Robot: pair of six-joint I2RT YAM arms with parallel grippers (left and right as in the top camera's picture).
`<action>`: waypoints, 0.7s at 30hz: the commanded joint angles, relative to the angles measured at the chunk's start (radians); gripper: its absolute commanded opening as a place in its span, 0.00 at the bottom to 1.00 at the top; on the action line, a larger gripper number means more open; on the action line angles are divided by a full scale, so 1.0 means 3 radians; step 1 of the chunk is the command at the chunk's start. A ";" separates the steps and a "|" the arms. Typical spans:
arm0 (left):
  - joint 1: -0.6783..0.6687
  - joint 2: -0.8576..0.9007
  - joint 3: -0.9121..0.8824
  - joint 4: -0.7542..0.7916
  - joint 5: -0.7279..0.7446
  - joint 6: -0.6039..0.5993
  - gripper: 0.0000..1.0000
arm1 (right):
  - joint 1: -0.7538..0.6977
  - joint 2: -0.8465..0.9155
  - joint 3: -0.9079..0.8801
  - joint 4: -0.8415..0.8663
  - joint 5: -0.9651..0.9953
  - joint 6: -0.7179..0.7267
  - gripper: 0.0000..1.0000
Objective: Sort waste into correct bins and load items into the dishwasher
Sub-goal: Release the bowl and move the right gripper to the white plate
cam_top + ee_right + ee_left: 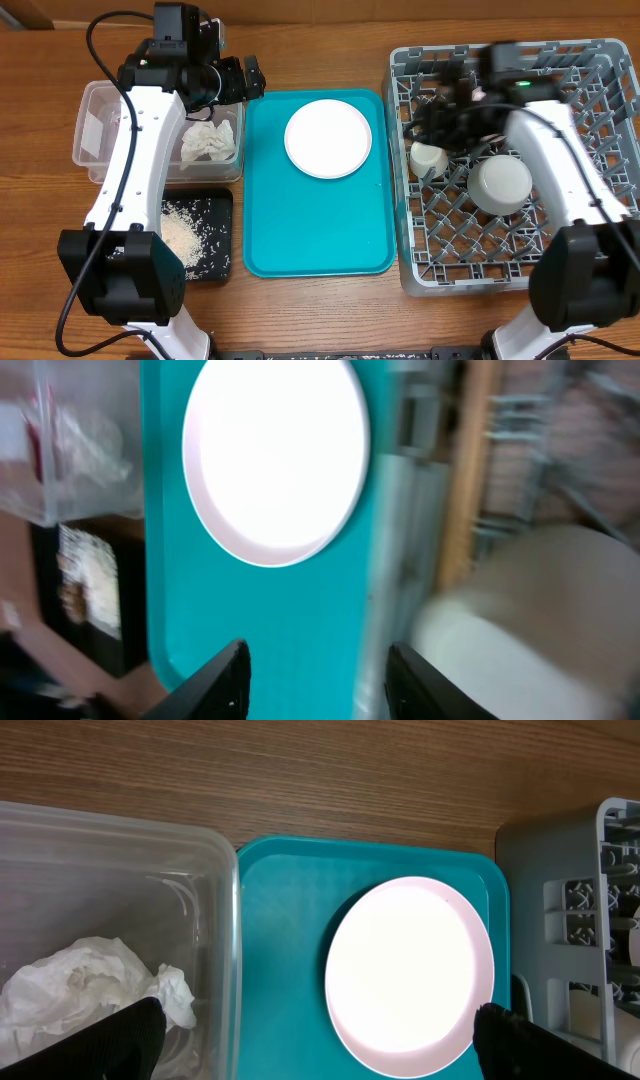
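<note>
Overhead: the round pale pink plate lies flat at the far end of the flat teal serving tray, between the clear rectangular plastic tub and the large grey pegged dish rack. The rack carries a small white cup and a round whitish bowl; its near rows look free.

Left wrist: the left fingers are spread wide and empty, one over the tub, one past the plate. The plate looks stiff, light and slick, and its raised rim is probably the only hold.

Right wrist: the view is blurred. The right fingers stand apart over the tray's edge, with nothing between them.
</note>
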 commanded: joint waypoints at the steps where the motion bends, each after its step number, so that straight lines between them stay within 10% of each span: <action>1: -0.0010 -0.0080 0.0061 0.0001 -0.0010 -0.0019 1.00 | 0.0380 -0.0039 0.0075 0.0173 0.0593 0.0127 0.46; 9: -0.0010 -0.0080 0.0061 0.0003 -0.0010 -0.0019 1.00 | 0.1049 -0.0033 -0.0053 0.0922 0.1881 0.0420 0.46; 21: -0.0010 -0.0080 0.0061 0.0003 -0.0010 -0.0019 1.00 | 0.1085 0.0211 -0.0412 0.2019 0.1987 0.0415 0.54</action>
